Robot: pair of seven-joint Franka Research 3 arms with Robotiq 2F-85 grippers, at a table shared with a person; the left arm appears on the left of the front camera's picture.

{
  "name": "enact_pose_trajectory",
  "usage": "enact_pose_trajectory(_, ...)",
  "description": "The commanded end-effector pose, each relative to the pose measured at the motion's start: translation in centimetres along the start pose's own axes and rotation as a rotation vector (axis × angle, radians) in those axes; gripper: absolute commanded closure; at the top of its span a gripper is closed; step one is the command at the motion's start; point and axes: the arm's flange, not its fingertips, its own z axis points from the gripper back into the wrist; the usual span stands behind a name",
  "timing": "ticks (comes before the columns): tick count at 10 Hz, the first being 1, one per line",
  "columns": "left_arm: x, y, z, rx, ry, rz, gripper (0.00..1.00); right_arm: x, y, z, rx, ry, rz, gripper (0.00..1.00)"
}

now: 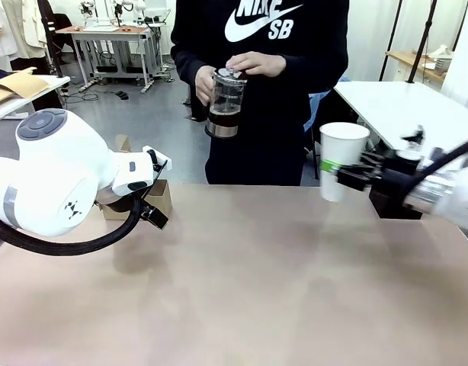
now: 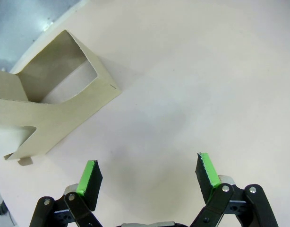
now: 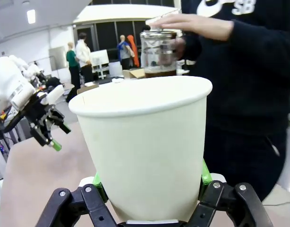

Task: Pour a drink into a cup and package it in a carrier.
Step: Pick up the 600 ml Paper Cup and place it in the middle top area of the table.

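The cup [image 1: 343, 156] is held upright in the right gripper [image 1: 338, 174], above the right side of the table [image 1: 257, 297]. The gripper is closed on the lower half of the cup, with a green pad pressed against each side of its wall. The cup's mouth is turned up, and no lid is seen on it.

At the far side of the table, a glass jug [image 1: 226, 103] is held by a person in a dark sweatshirt. One hand [image 1: 255, 63] is laid over the jug's lid and the other hand [image 1: 205, 82] is wrapped around its side. The drink [image 1: 222, 120] is seen as a dark layer in the lower part of the jug, above the metal base band. The jug is kept upright, well apart from the cup and higher than its rim.

The left gripper [image 2: 149, 168] is open, its jaws spread wide and nothing held between them. It is poised over bare table near the far left edge. The carrier [image 2: 55, 109] is placed just beside it on the table, apart from the fingers. In the front view the carrier is partly hidden behind the left arm.
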Motion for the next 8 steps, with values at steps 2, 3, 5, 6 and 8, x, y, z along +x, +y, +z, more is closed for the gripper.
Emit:
enact_pose_trajectory(2, 0.0, 0.1, 0.0, -0.001, -0.001, 0.002, 0.00, -2.1, -2.7, -7.4, -0.033, -0.010, -0.023, 0.20)
enact_pose_trajectory(3, 0.0, 0.1, 0.0, -0.001, -0.001, 0.002, 0.00, -3.1, -3.8, -8.9, -0.019, -0.022, -0.024, 0.20)
enact_pose_trajectory(5, 0.0, 0.1, 0.0, -0.001, -0.001, 0.002, 0.00, -5.4, -6.5, -10.5, -0.018, -0.026, -0.006, 0.20)
enact_pose_trajectory(6, 0.0, 0.1, 0.0, -0.001, -0.001, 0.002, 0.00, -6.4, -7.6, -10.2, 0.001, -0.021, 0.008, 0.20)
enact_pose_trajectory(8, 0.0, 0.1, 0.0, -0.001, -0.001, 0.002, 0.00, -7.2, -8.4, -9.3, 0.078, -0.017, 0.035, 0.20)
